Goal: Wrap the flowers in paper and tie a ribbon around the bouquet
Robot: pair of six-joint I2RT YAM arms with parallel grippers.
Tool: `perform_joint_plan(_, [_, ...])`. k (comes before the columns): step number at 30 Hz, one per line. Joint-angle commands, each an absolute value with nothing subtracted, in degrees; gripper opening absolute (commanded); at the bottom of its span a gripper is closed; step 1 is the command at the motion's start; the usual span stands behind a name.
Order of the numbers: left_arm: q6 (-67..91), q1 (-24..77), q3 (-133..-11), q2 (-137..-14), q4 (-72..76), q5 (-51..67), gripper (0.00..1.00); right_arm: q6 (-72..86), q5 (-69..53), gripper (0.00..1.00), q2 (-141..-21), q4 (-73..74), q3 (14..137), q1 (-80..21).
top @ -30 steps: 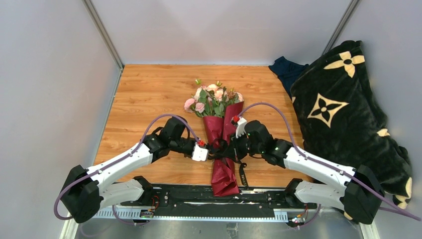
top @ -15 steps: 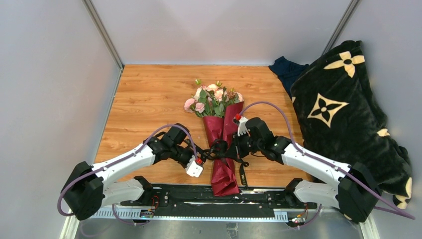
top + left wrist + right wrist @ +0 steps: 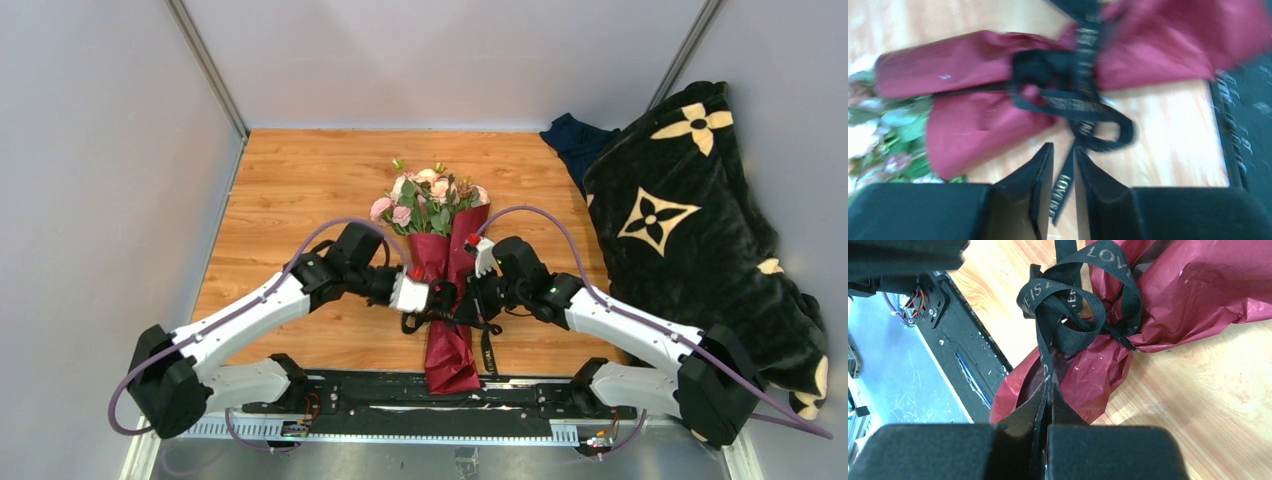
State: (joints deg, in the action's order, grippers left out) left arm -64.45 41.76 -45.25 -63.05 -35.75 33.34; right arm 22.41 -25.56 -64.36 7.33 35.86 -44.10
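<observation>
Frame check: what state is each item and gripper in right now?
flowers: bundled in the paper, heads showing.
paper: wrapped round the stems, cinched mid-length.
ribbon: knotted round the paper, loops loose.
left gripper: open, ribbon tail between its jaws.
right gripper: shut on a ribbon strand.
blanket: heaped at the right.
navy cloth: crumpled beside the blanket.

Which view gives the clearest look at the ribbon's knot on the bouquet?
Right wrist: the ribbon is sharp, its loops and lettering clear against the paper. Left wrist shows it blurred, one tail between the fingers of the left pincer. Top external shows only a small dark band, partly hidden by the arms.
</observation>
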Motion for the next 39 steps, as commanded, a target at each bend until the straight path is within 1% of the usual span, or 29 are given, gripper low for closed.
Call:
perform_joint_plan(1, [-22.15, 41.73, -47.27, -70.25, -6.49, 24.41, 0.23, 20.22, -26.34, 0.0, -64.38, 7.89, 37.37, -43.33])
perform_joint_plan(3, [-12.7, 41.75, -46.39, -73.38, 1.29, 22.24, 0.27, 20.03, -26.17, 0.0, -64.42, 7.63, 37.69, -43.33])
perform_joint_plan(6, [-6.79, 41.75, -45.53, -76.9, 4.83, 21.57, 0.31, 20.38, -26.02, 0.0, -64.26, 5.87, 37.13, -43.25])
perform_joint_plan(9, [-5.36, 42.11, -45.06, -79.03, 5.29, 23.41, 0.37, 20.8, -26.12, 0.0, -64.49, 4.17, 36.36, -42.82])
perform_joint_plan(14, [-6.48, 43.34, -43.26, -79.71, 6.66, 23.52, 0.43, 21.09, -27.21, 0.0, -64.98, 2.92, 35.52, -41.87])
perform_joint_plan(21, [-9.48, 43.59, -42.29, -82.19, 6.02, 23.58, 0.41, 21.05, -27.68, 0.0, -65.21, 2.33, 35.39, -41.26])
perform_joint_plan(24, [-10.51, 43.59, -42.45, -83.06, 5.83, 21.19, 0.41, 21.04, -27.96, 0.0, -65.21, 1.93, 35.08, -41.0])
perform_joint_plan(27, [-11.44, 43.59, -42.45, -83.66, 5.63, 19.42, 0.34, 21.01, -28.3, 0.0, -65.17, 1.68, 35.07, -40.96])
perform_joint_plan(30, [-13.52, 43.64, -42.32, -83.25, 4.13, 21.41, 0.26, 20.99, -28.14, 0.0, -65.12, 1.58, 35.0, -40.72])
perform_joint_plan(32, [-14.14, 43.68, -42.32, -82.5, 2.85, 21.97, 0.16, 21.07, -28.28, 0.0, -65.19, 1.24, 34.9, -40.52])
perform_joint_plan(33, [-14.29, 43.68, -42.56, -82.04, 2.09, 22.24, 0.06, 21.21, -28.3, 0.0, -65.33, 0.85, 34.83, -40.41])
perform_joint_plan(34, [-13.93, 43.68, -42.87, -81.48, 1.46, 22.54, 0.0, 21.33, -28.3, 0.0, -65.64, 0.52, 34.81, -40.3])
perform_joint_plan(37, [-11.6, 43.93, -44.9, -78.83, 0.69, 25.47, 0.0, 22.25, -27.55, 0.0, -66.66, -2.27, 35.35, -40.19])
perform_joint_plan(39, [-10.4, 44.82, -45.76, -77.4, 0.7, 27.03, 0.0, 23.39, -24.79, 0.0, -67.05, -3.78, 35.59, -40.03])
